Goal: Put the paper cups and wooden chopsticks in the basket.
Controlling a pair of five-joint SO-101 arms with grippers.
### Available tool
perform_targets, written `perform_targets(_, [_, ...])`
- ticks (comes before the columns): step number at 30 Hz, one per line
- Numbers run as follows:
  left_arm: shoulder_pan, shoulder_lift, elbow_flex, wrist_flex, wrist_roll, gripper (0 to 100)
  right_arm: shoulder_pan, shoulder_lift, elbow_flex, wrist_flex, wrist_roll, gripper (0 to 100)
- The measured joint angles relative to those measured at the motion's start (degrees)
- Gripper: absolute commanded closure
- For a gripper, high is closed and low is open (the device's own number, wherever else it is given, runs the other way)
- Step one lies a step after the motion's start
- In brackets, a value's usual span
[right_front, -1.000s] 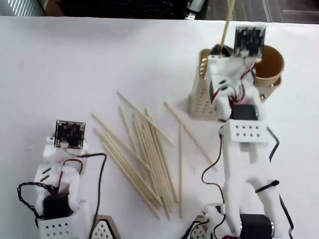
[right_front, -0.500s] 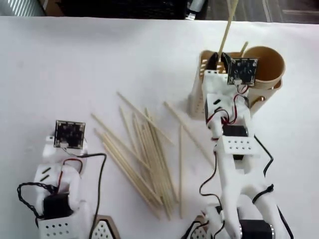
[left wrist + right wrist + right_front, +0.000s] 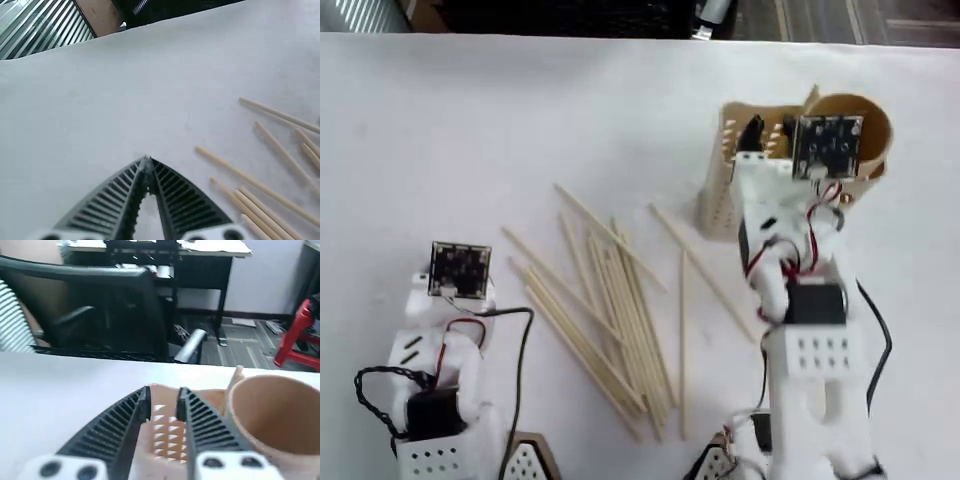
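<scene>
A tan perforated basket (image 3: 718, 200) stands at the back right of the white table, with a brown paper cup (image 3: 860, 125) in its right part. One chopstick's tip (image 3: 810, 97) pokes up between the cup and the basket wall. My right gripper (image 3: 765, 135) hangs over the basket's rim, open with nothing between its fingers; its wrist view shows the gripper (image 3: 163, 399) above the basket (image 3: 165, 435), beside the cup (image 3: 280, 415). Several wooden chopsticks (image 3: 610, 320) lie scattered mid-table. My left gripper (image 3: 146, 162) is shut and empty, low over bare table left of the chopsticks (image 3: 260, 185).
The left arm (image 3: 440, 350) sits at the front left with a black cable looped beside it. Two single chopsticks (image 3: 705, 270) lie between the pile and the basket. A dark office chair (image 3: 100, 310) stands beyond the table's far edge.
The chopstick that my right gripper held upright over the basket has dropped in beside the cup. The right arm has drawn back slightly. The left arm has not moved.
</scene>
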Motion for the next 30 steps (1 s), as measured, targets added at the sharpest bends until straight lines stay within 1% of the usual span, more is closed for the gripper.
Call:
perform_targets(4, [0.00,0.00,0.00,0.00,0.00,93,-5.36,-8.53,-0.44,10.90,0.00,98.0])
perform_targets(6, [0.00,0.00,0.00,0.00,0.00,92,-7.56,-11.34,-0.44,17.41,0.00,97.8])
perform_targets(9, [0.00,0.00,-2.99,1.85,0.00,93,-8.70,-12.75,-0.44,26.46,0.00,97.8])
perform_targets(12, [0.00,0.00,-8.26,5.54,0.00,93,-8.79,-13.01,0.62,30.95,0.00,97.8])
perform_targets(14, [0.00,0.00,-11.60,7.74,-0.26,93,-9.23,-13.01,3.25,31.38,0.00,97.8])
perform_targets(18, [0.00,-0.26,-16.53,10.99,-3.16,92,-9.49,-13.01,9.58,30.15,0.00,97.8])
perform_targets(21, [0.88,2.90,-19.87,14.15,-4.31,89,-9.49,-12.92,14.42,26.81,0.00,97.8])
perform_targets(26, [1.58,17.14,-28.48,19.52,-4.57,87,-9.49,-12.92,19.87,21.36,0.00,97.8])
perform_targets(30, [1.67,32.62,-36.13,25.58,-4.57,85,-9.49,-12.92,20.22,20.66,0.00,97.8])
